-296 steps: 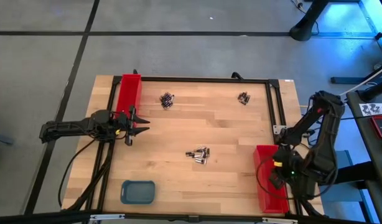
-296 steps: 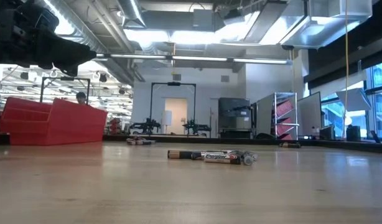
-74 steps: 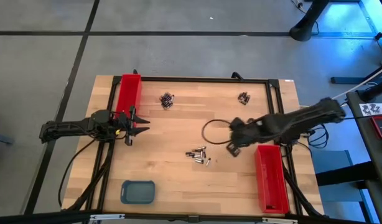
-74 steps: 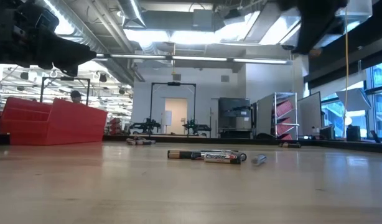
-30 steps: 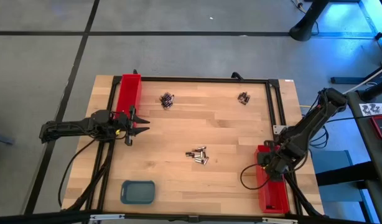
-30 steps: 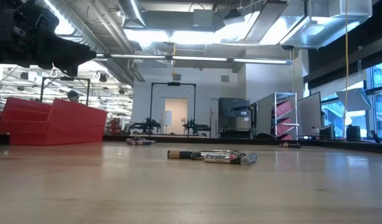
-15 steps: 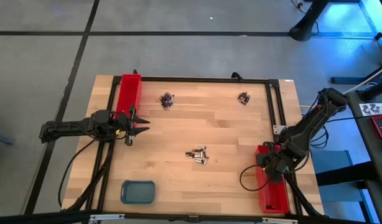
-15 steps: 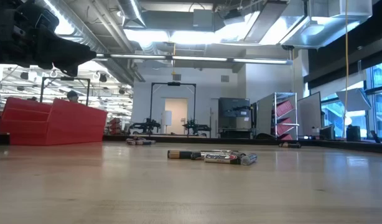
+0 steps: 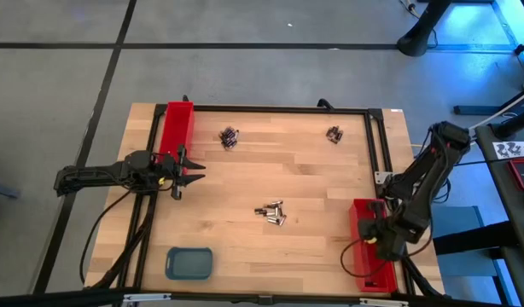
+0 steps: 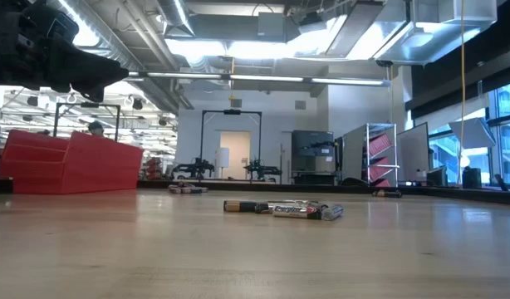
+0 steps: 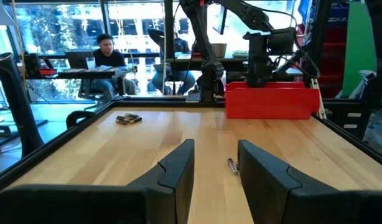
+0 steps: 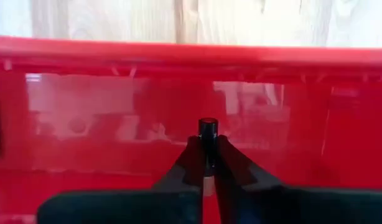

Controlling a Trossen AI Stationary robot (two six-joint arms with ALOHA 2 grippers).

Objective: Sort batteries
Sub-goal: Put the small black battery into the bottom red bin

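High view. We see the wooden worktop [image 9: 313, 179] carrying three clusters of batteries: one at centre [image 9: 272, 211], one at upper centre-left [image 9: 229, 136], and one toward the upper right [image 9: 334, 134]. A red tray [image 9: 176, 130] lies along the left edge and a second red tray [image 9: 370, 245] at lower right; a blue-grey tray [image 9: 189, 263] sits at lower left, and we can make out nothing inside it. The left gripper [image 9: 183, 173] hovers beside the left red tray with its jaws spread apart and holding nothing, and in its wrist view several batteries lie on the wood beyond them. The right gripper [image 12: 207, 160] hangs over the lower-right red tray, jaws clenched on a single dark battery [image 12: 208, 134] above the tray's red floor.
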